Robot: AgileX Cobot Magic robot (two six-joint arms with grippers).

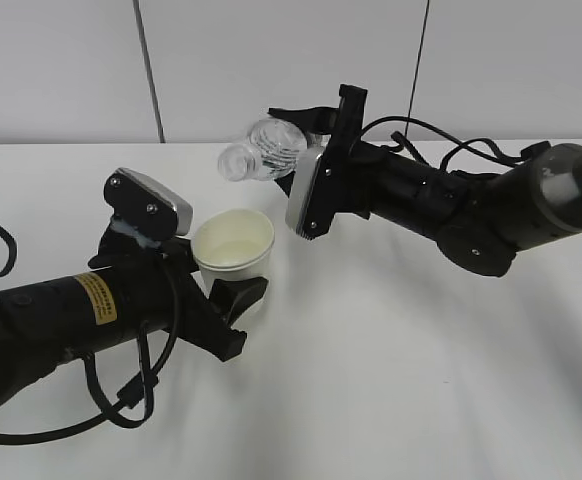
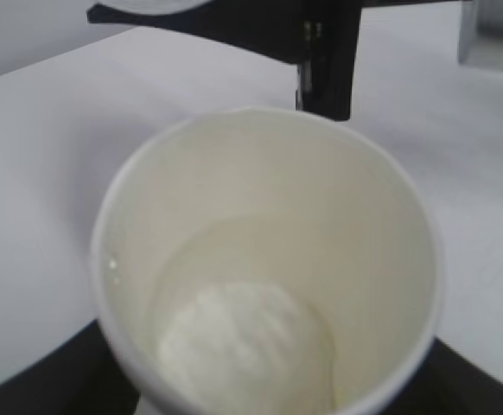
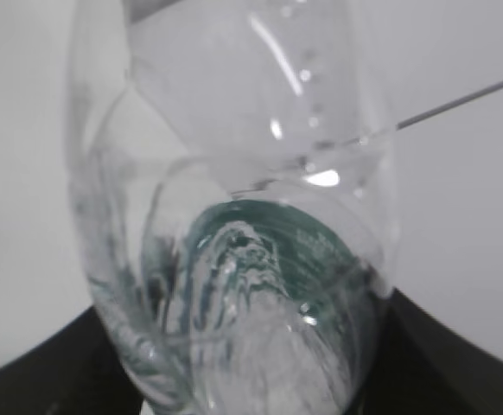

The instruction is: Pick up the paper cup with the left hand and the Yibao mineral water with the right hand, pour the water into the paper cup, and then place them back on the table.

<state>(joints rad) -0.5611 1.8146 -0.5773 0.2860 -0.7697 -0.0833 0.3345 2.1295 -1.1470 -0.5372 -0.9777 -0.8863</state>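
My left gripper [image 1: 226, 268] is shut on the cream paper cup [image 1: 233, 240] and holds it upright just above the white table [image 1: 421, 380]. In the left wrist view the cup [image 2: 269, 173] fills the frame between the black fingers [image 2: 27, 385], and clear liquid lies in its bottom. My right gripper [image 1: 299, 148] is shut on the clear Yibao bottle [image 1: 271, 148], tipped roughly level, with its open neck pointing left, above and behind the cup's rim. No stream shows. In the right wrist view the bottle [image 3: 243, 173] fills the frame, and its green label shows through.
A black cable [image 1: 121, 400] loops under the left arm at the front left. More cables [image 1: 451, 150] trail behind the right arm. A grey wall with vertical seams stands behind the table's far edge.
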